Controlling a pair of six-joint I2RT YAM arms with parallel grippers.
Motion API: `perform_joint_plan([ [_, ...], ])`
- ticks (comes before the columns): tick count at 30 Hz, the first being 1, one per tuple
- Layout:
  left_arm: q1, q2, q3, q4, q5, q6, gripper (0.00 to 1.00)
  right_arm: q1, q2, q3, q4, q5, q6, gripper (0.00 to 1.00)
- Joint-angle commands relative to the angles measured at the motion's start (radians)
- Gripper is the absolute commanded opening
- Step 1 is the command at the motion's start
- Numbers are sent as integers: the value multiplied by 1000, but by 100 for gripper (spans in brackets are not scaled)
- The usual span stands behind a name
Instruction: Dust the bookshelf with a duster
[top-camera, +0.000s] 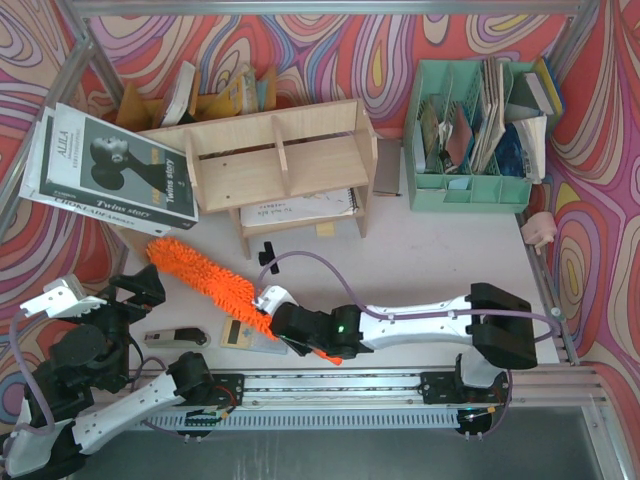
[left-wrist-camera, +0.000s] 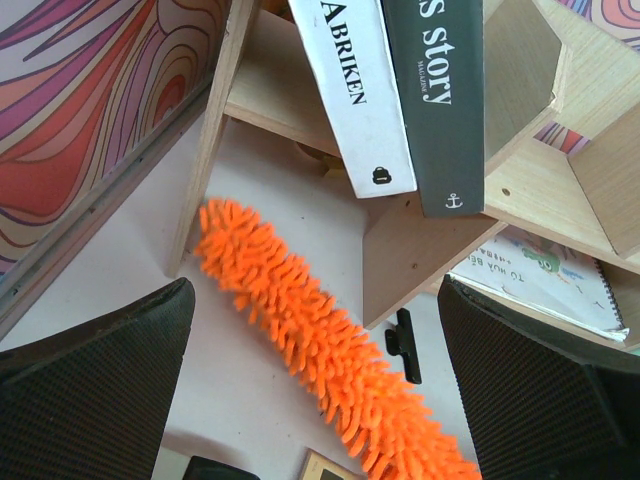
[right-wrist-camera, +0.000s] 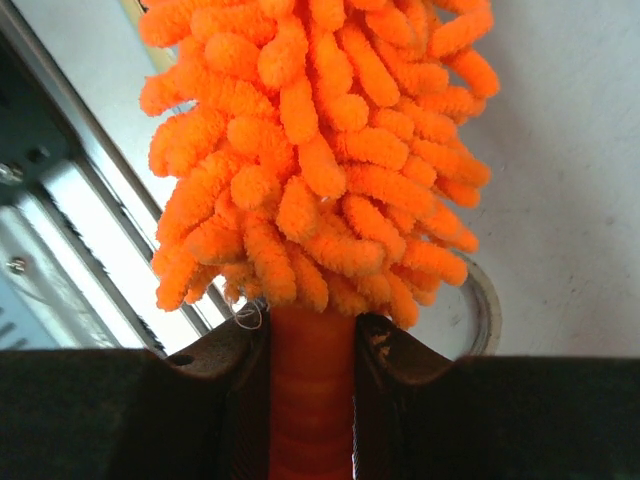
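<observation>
Before bookshelf edge: duster tip near, right hand clamping.

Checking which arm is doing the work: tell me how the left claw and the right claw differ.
The left claw stands wide open; the right claw is shut. The left claw holds nothing; the right claw grips the duster by its handle, just below the fluffy head. Both are black.

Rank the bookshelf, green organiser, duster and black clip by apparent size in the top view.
1. bookshelf
2. green organiser
3. duster, longer than the organiser but far slimmer
4. black clip, clearly smallest
</observation>
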Motion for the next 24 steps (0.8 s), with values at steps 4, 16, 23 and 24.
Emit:
perform_joint_plan([
  [4, -3, 7, -1, 3, -20, 13, 99, 8, 72, 0, 15, 30, 11, 0],
  [16, -3, 2, 0, 0, -20, 10, 98, 8, -36, 117, 31, 64, -42, 0],
  [23, -3, -1, 1, 0, -18, 10, 99, 8, 13, 105, 41, 81, -21, 0],
  [24, -3, -5, 1, 0, -18, 10, 99, 8, 26, 97, 44, 82, -22, 0],
])
